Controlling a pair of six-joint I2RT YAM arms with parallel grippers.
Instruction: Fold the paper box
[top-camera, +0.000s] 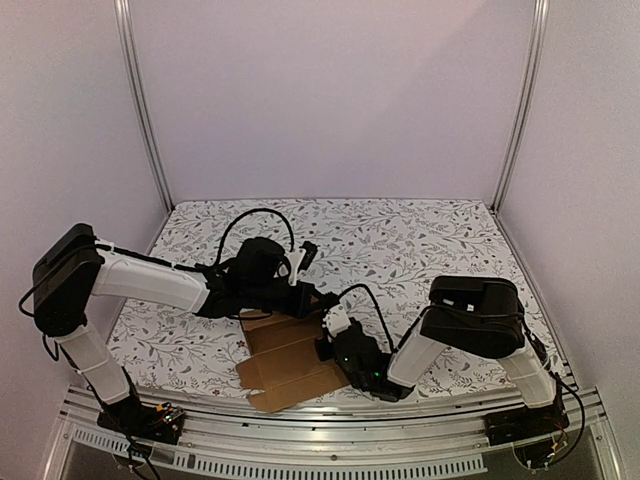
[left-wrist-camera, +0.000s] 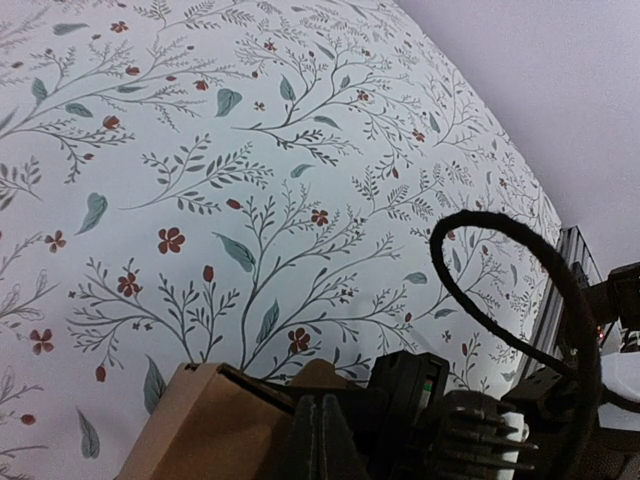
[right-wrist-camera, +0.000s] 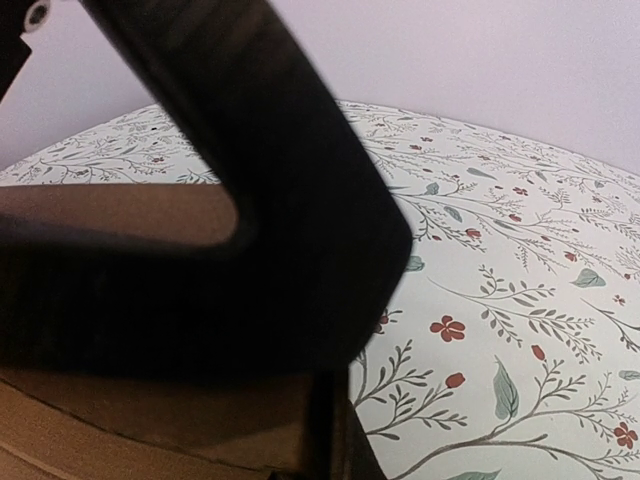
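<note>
The paper box (top-camera: 285, 365) is a brown cardboard piece lying partly flat near the table's front edge, between the two arms. My left gripper (top-camera: 312, 296) is low over its far edge. In the left wrist view the left gripper (left-wrist-camera: 322, 425) is shut, its fingers pressed together, with a raised wall of the paper box (left-wrist-camera: 195, 430) right beside them. My right gripper (top-camera: 330, 335) is at the box's right edge. In the right wrist view the right gripper (right-wrist-camera: 335, 450) is shut, with the brown paper box (right-wrist-camera: 150, 420) against its fingers. The grip point itself is dark.
The floral tablecloth (top-camera: 400, 240) covers the table. A black body of the left arm (right-wrist-camera: 220, 200) fills much of the right wrist view. The right gripper's black body (left-wrist-camera: 450, 400) and a black cable loop (left-wrist-camera: 520, 260) sit close to the left fingers. White walls enclose the sides and back.
</note>
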